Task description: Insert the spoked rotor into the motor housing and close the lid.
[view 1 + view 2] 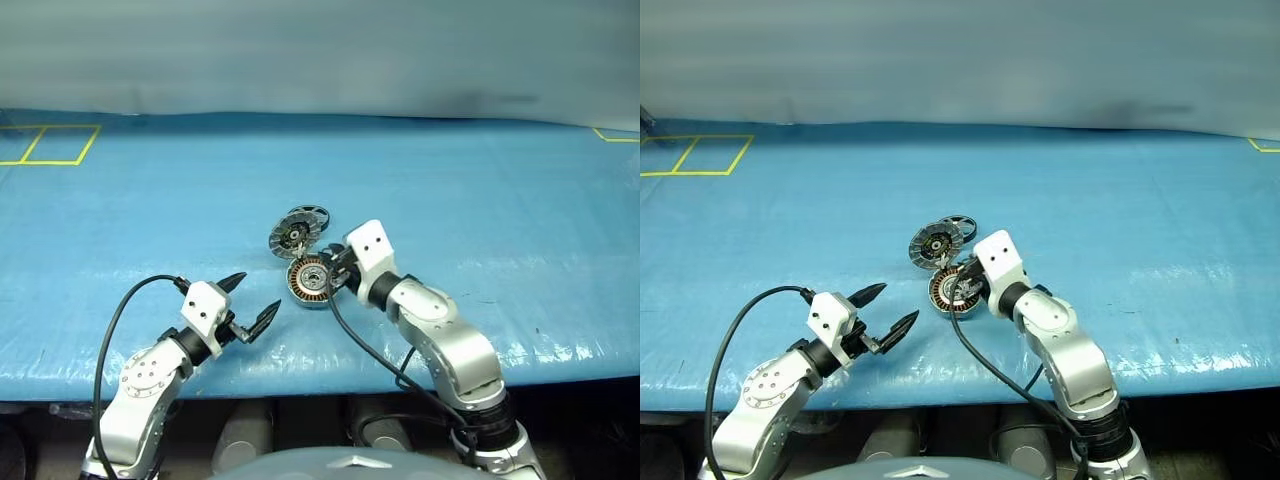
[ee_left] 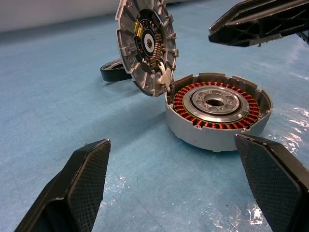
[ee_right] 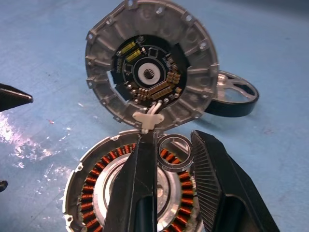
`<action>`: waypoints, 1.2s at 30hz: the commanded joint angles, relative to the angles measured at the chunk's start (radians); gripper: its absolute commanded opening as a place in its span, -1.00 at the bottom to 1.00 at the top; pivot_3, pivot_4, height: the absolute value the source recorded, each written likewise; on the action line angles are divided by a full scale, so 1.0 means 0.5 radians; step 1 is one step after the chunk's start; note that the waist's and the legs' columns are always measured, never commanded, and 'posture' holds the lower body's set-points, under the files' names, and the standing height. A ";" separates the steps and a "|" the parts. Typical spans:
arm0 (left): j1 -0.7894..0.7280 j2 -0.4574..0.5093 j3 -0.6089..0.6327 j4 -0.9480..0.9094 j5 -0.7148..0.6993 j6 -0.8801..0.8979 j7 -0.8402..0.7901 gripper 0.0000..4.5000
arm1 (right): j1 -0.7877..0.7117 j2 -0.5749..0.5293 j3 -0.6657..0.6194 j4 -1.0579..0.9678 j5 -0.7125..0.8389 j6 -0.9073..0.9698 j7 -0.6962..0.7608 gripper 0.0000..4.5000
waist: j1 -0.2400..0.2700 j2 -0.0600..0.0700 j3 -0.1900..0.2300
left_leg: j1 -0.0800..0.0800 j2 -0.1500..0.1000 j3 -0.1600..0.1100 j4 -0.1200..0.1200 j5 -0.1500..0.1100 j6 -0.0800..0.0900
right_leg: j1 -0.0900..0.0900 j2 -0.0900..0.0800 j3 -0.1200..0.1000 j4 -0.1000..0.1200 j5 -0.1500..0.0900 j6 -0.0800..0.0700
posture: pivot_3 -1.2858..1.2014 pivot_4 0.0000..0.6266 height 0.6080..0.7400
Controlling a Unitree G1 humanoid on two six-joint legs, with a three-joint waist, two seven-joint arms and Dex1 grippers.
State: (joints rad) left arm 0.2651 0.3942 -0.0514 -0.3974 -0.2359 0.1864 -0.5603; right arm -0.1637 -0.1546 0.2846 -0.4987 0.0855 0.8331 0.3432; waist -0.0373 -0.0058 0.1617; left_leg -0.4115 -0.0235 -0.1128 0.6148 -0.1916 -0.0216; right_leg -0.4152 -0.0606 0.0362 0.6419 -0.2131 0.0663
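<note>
The motor housing (image 1: 308, 282) lies open on the blue sheet, its copper windings (image 2: 217, 111) ringing a metal centre. Its lid (image 1: 290, 237) stands tilted up on the far side, still joined to it, with the ribbed inner face (image 3: 152, 67) showing. Flat behind the lid lies the spoked rotor (image 3: 234, 94), black with silver spokes. My right gripper (image 3: 174, 151) hangs just over the housing, shut on a small silver ring (image 3: 163, 163). Nearer the table's front edge, left of the housing, my left gripper (image 1: 255, 297) is open and holds nothing.
A blue sheet (image 1: 480, 200) covers the table, with its front edge close below my arms. Yellow tape squares (image 1: 50, 145) mark the far left corner, and a short yellow line (image 1: 615, 137) the far right. A black cable (image 1: 115, 320) loops from my left wrist.
</note>
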 commanded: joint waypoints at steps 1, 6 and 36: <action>-0.010 0.003 0.006 -0.028 0.010 -0.026 0.009 1.00 | 0.001 0.024 0.063 0.023 0.011 -0.103 -0.007 -0.70 | 0.000 0.000 0.000 | 0.000 0.000 0.000 0.000 0.000 0.000 | 0.000 0.000 0.000 0.000 0.000 0.000 | 0.03 -0.52 1.00; -0.017 0.003 0.004 -0.025 0.001 -0.020 0.006 1.00 | 0.030 0.008 0.137 0.102 -0.014 -0.173 -0.010 -0.70 | 0.000 0.000 0.000 | 0.000 0.000 0.000 0.000 0.000 0.000 | 0.000 0.000 0.000 0.000 0.000 0.000 | 0.03 -0.52 1.00; -0.015 -0.007 -0.002 -0.034 -0.007 -0.005 0.030 1.00 | 0.039 -0.032 0.157 0.256 0.004 -0.228 0.002 -0.70 | 0.000 0.000 0.000 | 0.001 0.000 0.000 0.000 0.000 0.000 | 0.001 0.000 0.000 0.000 0.000 0.000 | 0.03 -0.52 1.00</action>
State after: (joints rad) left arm 0.2587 0.3921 -0.0526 -0.3974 -0.2376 0.1899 -0.5462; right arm -0.1354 -0.1747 0.3657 -0.3651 0.0834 0.7290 0.3432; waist -0.0372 -0.0061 0.1617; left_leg -0.4112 -0.0235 -0.1131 0.6150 -0.1916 -0.0217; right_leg -0.4149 -0.0605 0.0361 0.6421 -0.2131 0.0663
